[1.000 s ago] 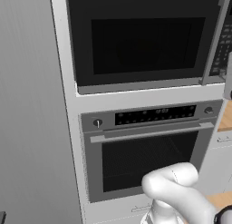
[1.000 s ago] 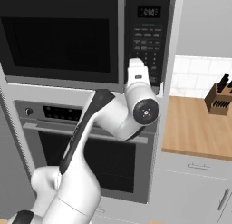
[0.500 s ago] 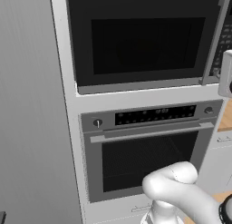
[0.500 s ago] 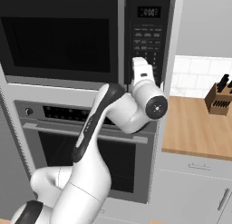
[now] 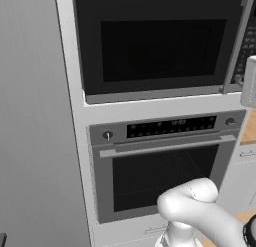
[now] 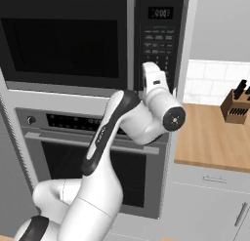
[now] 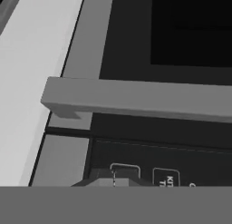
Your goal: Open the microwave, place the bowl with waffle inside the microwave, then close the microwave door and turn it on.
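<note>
Although the black-fronted built-in microwave (image 5: 160, 46) is already closed in the left base view, we see only the edge of the robot's white hand at the right border, just beside the lower end of the wide black microwave door (image 5: 155, 51) and its long vertical grey bar handle (image 5: 235, 46). Below sits the silver-framed oven with knobs (image 5: 165, 166).

From the right base view, we see the gripper (image 6: 149, 75) raised in front of the dark keypad strip (image 6: 158, 37), low on it and just right of the handle, whose long axis runs up and down. The keys lie straight ahead of the jaws, so we judge the coming move to be a short forward press. A wooden worktop (image 6: 210, 137) with a knife block (image 6: 237, 106) lies to the right.

Through the hand view, rolled sideways, the handle crosses the picture and the keys (image 7: 165, 175) sit close ahead; the jaws are clenched on nothing. We cannot see the bowl or waffle; presumably they are inside.

Compared with a second ago, the hand has swung further right and up toward the keypad.
</note>
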Motion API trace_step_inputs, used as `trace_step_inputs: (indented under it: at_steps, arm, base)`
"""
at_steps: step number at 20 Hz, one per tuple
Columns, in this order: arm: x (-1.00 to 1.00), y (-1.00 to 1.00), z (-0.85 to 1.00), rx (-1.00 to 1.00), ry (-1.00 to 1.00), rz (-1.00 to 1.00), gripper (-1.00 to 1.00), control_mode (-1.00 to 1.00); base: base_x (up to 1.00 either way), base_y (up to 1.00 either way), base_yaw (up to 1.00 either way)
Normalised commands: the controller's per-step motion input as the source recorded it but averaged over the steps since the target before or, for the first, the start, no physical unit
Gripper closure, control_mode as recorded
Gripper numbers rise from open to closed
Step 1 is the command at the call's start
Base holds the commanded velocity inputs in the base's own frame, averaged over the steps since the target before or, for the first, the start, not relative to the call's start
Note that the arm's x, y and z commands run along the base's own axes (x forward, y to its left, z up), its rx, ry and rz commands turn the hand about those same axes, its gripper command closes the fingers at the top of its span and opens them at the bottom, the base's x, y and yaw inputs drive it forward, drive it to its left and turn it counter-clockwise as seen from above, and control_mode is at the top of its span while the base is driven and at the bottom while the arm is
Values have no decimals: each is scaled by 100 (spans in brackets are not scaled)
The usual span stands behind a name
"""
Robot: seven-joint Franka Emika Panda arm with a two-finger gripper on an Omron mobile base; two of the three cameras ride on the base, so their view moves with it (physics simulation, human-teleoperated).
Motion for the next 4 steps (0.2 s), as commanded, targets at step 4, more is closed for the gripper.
trace_step_inputs:
  at_steps: [4]
  arm:
    - [100,45,-53,-11,5,0,100,-100]
  base:
    - [0,0,0]
